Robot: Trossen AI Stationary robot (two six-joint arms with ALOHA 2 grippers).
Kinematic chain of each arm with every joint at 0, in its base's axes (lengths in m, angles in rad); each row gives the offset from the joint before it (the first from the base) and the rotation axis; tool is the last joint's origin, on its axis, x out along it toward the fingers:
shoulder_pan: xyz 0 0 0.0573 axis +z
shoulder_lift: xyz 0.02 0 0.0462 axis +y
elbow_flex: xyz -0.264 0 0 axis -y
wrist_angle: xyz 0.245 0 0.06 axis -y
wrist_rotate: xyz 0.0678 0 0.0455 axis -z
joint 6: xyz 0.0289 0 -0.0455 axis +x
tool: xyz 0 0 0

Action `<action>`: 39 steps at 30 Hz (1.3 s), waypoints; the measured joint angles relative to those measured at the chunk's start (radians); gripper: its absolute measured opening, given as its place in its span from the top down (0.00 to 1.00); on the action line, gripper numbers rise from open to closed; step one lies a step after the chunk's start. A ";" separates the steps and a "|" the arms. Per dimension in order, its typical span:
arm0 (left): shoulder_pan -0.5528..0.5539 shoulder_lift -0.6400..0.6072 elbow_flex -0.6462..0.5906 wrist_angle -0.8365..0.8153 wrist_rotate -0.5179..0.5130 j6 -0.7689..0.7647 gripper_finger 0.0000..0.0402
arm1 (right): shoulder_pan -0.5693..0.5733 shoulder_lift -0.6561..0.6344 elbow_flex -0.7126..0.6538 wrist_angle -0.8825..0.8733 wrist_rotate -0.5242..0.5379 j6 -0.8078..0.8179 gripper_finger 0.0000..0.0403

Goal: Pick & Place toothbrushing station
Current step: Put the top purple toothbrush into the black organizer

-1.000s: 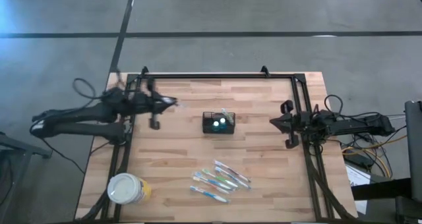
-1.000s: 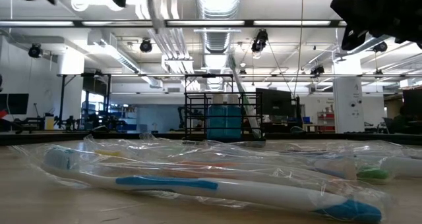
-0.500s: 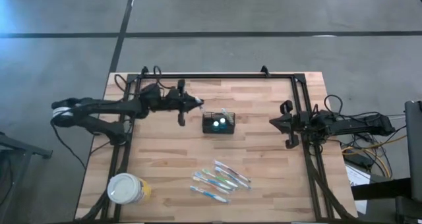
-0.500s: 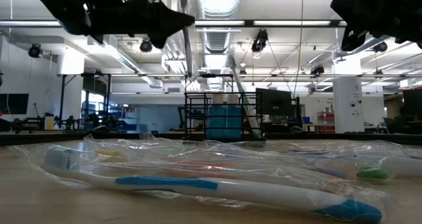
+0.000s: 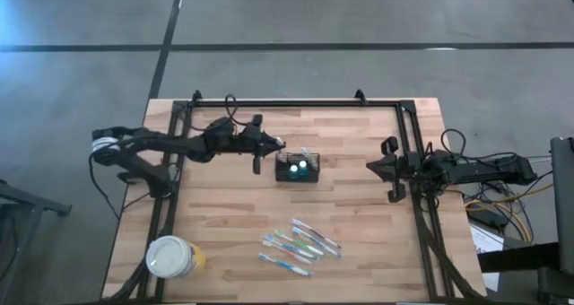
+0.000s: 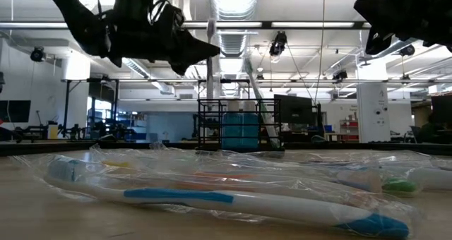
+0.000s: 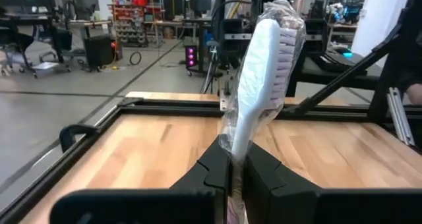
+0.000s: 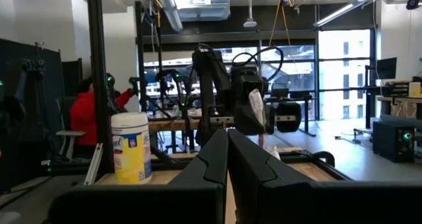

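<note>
The toothbrushing station (image 5: 296,168), a small black wire-mesh basket with two teal bottles and a toothbrush standing in it, sits mid-table; the low view shows it far back (image 6: 240,123). My left gripper (image 5: 276,145) (image 7: 232,168) hovers just left of it, above the table, shut on a white toothbrush (image 7: 264,66) in a clear wrapper. My right gripper (image 5: 377,169) (image 8: 227,145) waits shut with nothing in it, raised by the table's right rail. My left gripper pinches the wrapped toothbrush's handle (image 7: 235,141) between its two fingers, plastic wrapper and all. The fingers reach in level from the table's left and lie across the brush. The brush stands upright with its bristled head (image 7: 280,33) on top, lifted clear of the table.
Several wrapped toothbrushes (image 5: 300,244) lie loose near the table's front edge, filling the low view's foreground (image 6: 212,194). A round white-lidded tub (image 5: 172,257) stands at the near left corner. A black frame rail (image 5: 296,101) runs around the table's edges.
My left gripper has travelled toward the table's right edge and downward, coming up beside the basket. It has stayed shut on the wrapped toothbrush, which stays upright.
</note>
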 joint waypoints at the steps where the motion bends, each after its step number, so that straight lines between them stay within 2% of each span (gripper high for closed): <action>1: 0.001 0.016 0.000 0.013 0.002 0.000 0.95 | 0.000 0.000 0.000 0.000 0.000 0.000 0.98; 14: 0.002 0.200 -0.011 0.230 0.056 0.015 0.95 | 0.000 0.000 0.000 0.002 0.000 -0.003 0.98; 30: 0.004 0.303 -0.011 0.248 0.064 0.064 0.95 | 0.000 0.000 0.000 0.002 0.000 -0.003 0.98; 39: 0.006 0.307 -0.011 0.236 0.077 0.066 0.90 | 0.000 -0.001 0.000 0.003 0.000 -0.003 0.98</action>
